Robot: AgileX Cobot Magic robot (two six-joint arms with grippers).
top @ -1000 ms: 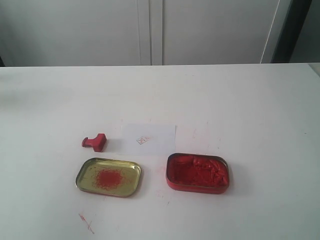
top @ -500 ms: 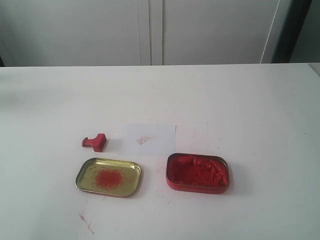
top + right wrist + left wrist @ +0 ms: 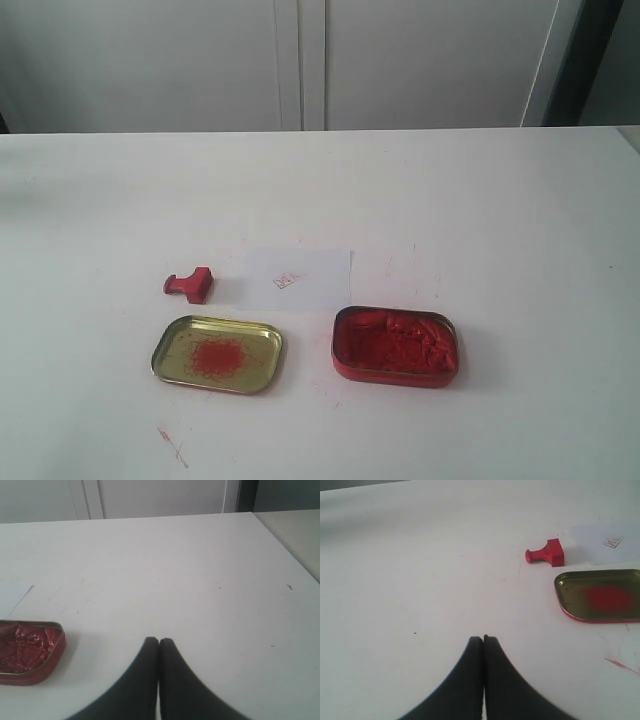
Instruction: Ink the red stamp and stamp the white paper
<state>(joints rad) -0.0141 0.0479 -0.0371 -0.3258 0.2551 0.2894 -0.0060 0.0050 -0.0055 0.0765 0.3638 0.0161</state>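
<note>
Red and small, the stamp (image 3: 189,284) lies tipped on its side on the white surface (image 3: 480,200), its narrow handle pointing away from the paper and its square foot toward it; nothing holds it. Just beside it is the white paper (image 3: 300,277), flat, with a small reddish mark (image 3: 286,281) near its middle, so a print seems to be on the sheet already, though the mark is too small to read. In front of the stamp sits the shallow gold lid (image 3: 217,354) with a red smear in its middle, and across from that, in front of the paper's far corner, the red tin (image 3: 395,345) full of lumpy red paste. A few faint red streaks mark the surface near the lid. Neither arm shows in the exterior view. The left wrist view has the left gripper (image 3: 483,639) with its fingers pressed together, empty, some way above bare surface and well apart from the stamp (image 3: 546,554) and the lid (image 3: 600,596). The right gripper (image 3: 159,641) is the same, fingers closed on nothing, with the tin (image 3: 27,651) off to one side. I judge that either the work has not begun or a round is done and the left arm is still moving. If it is to go on, the left fingers must spread, reach the stamp, and grip its handle, which is awkward with the stamp lying over, then carry the foot to the paste.
</note>
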